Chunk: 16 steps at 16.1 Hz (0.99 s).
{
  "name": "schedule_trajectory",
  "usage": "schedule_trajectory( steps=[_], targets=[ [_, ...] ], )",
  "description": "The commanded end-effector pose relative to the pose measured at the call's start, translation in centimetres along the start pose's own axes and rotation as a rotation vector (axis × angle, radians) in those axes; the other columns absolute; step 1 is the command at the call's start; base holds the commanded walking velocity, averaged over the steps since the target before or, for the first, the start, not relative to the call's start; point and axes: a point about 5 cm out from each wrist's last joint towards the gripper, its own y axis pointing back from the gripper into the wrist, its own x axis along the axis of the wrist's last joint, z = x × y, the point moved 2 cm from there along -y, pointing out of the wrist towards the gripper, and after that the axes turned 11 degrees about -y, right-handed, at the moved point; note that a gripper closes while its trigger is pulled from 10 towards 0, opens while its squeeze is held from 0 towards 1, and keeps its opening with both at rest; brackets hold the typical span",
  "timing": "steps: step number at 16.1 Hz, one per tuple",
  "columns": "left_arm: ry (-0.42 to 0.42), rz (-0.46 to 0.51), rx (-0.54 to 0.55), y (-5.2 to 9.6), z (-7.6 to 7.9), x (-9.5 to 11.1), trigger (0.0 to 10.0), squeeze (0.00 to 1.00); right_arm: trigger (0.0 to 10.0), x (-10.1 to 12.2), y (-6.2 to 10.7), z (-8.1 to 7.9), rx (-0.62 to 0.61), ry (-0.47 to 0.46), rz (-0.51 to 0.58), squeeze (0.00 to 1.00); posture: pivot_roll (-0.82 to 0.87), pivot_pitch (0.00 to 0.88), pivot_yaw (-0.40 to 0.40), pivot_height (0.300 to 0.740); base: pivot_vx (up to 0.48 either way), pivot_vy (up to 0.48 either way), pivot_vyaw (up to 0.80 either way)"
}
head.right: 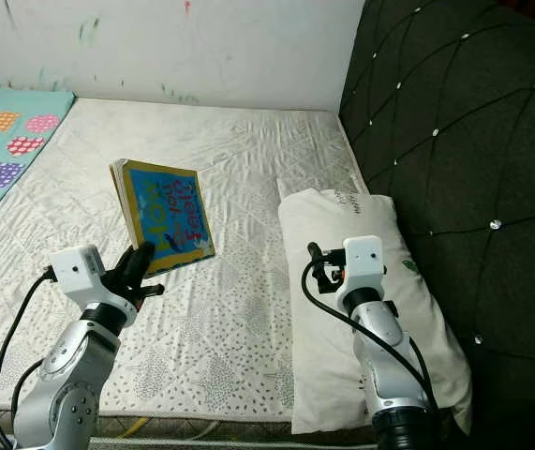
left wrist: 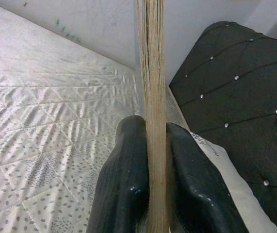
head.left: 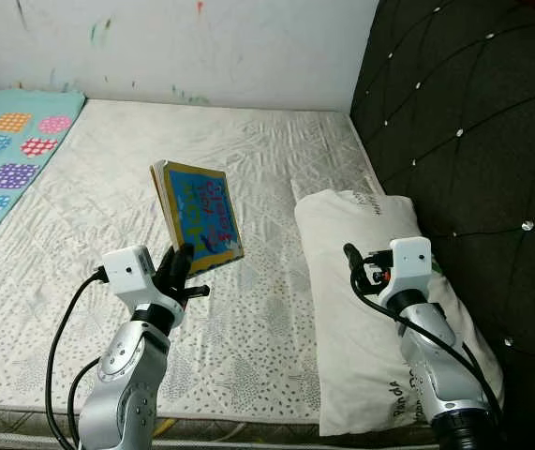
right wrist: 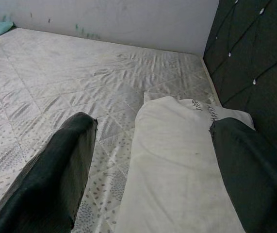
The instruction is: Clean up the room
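Blue-covered and yellow-edged, the book (head.left: 199, 215) stands tilted at the centre of the frame, its lower corner hidden by the left gripper (head.left: 179, 267), whose fingers (left wrist: 128, 184) clench its page edge. The right gripper (head.left: 356, 265) hovers with fingers spread over the white pillow (head.left: 361, 328), cut off at lower right. Bare mattress (head.left: 108, 187) stretches toward the wall (head.left: 201, 47); a patterned mat (head.left: 5, 150) lies at the left edge.

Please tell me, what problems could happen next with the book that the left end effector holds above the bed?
1. The left end effector pinches the book only at its lower edge, so the tall book could tilt or slip out onto the mattress.
2. The pages face the fingers edge-on; the squeeze might bend them.
3. The open right end effector hovers over the pillow and could snag it.
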Motion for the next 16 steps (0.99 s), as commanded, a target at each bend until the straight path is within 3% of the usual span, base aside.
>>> schedule_trajectory(
  steps=[1, 2, 5, 13, 16],
  targets=[
    [0.010, 0.048, -0.022, -0.2, 0.7, 1.1, 10.0, 0.00, 10.0, 0.1, 0.0, 0.2, -0.011, -0.002, 0.001, 0.00, -0.05, 0.000, -0.038, 0.740, 0.000, 0.000, 0.00],
    [-0.044, -0.049, 0.105, 2.8, -2.7, -0.3, 10.0, 0.00, 10.0, -1.4, 2.9, 0.8, 0.018, -0.017, -0.113, 0.00, -0.03, 0.009, -0.051, 0.740, 0.000, 0.000, 0.00],
    [-0.112, -0.088, 0.192, 4.3, -4.7, -0.7, 10.0, 0.00, 10.0, -1.4, 4.0, 0.4, 0.055, 0.025, -0.145, 0.00, -0.03, 0.010, -0.053, 0.740, 0.000, 0.000, 0.00],
    [-0.126, -0.098, 0.207, 4.9, -5.2, -0.4, 10.0, 0.00, 10.0, -0.8, 5.1, 0.2, 0.071, 0.022, -0.198, 0.00, -0.04, 0.054, -0.067, 0.740, 0.000, 0.000, 0.00],
    [-0.120, -0.090, 0.200, 4.6, -5.0, -0.1, 10.0, 0.00, 10.0, -0.7, 5.3, 0.1, 0.073, 0.021, -0.197, 0.00, -0.05, 0.063, -0.061, 0.710, 0.000, 0.000, 0.00]
  ],
)
